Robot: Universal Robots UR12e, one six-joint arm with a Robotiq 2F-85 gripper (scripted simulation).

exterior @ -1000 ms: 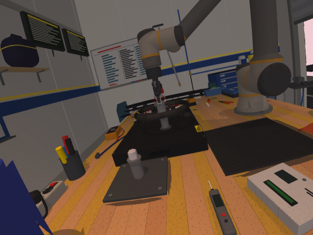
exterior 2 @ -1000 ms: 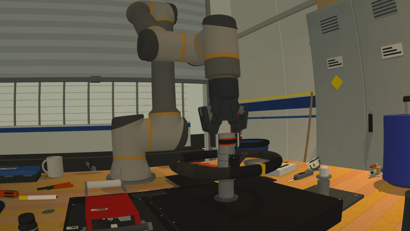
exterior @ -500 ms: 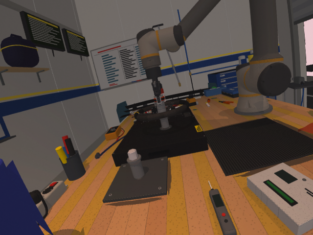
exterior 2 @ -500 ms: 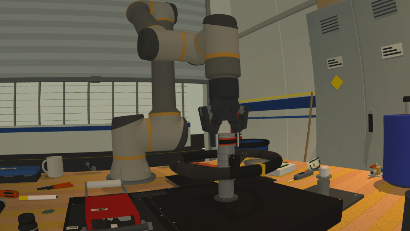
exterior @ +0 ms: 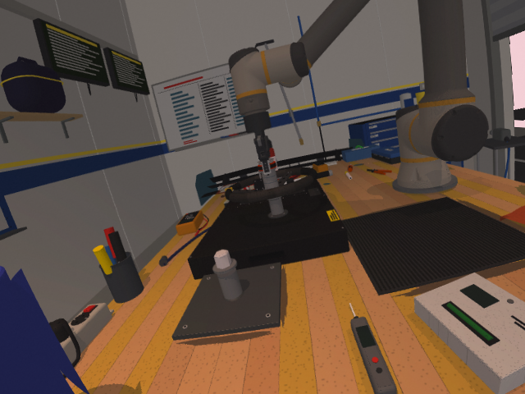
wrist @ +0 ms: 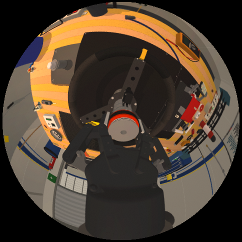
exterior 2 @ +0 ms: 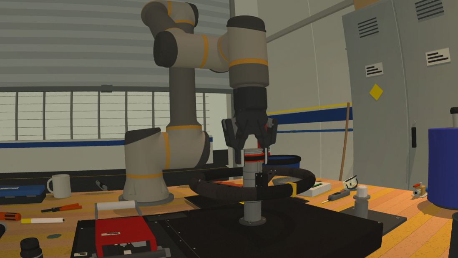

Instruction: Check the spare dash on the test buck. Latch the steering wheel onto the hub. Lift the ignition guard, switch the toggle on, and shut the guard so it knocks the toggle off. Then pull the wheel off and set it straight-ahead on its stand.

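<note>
On the black test buck (exterior: 271, 231) in the middle of the bench, the steering wheel (exterior 2: 253, 184) sits on the grey hub post (exterior 2: 252, 211), its rim level and its yellow mark (exterior 2: 292, 189) towards the wall side. The wheel's boss, a grey cylinder with a red collar (exterior 2: 254, 157), is gripped from above by my gripper (exterior 2: 253, 153), which points straight down. The red ignition guard (exterior 2: 123, 230) lies closed at the buck's other end, hiding the toggle. The empty stand (exterior: 227, 275), a grey post with a white hexagonal tip on a dark plate, is beside the buck.
A ribbed black mat (exterior: 432, 241) lies beside the buck, in front of the arm's base (exterior: 424, 178). A grey instrument box (exterior: 479, 322) and a handheld tester (exterior: 373, 356) lie near the bench's front edge. A cup of markers (exterior: 121, 275) and a yellow multimeter (exterior: 191, 222) sit along the wall side.
</note>
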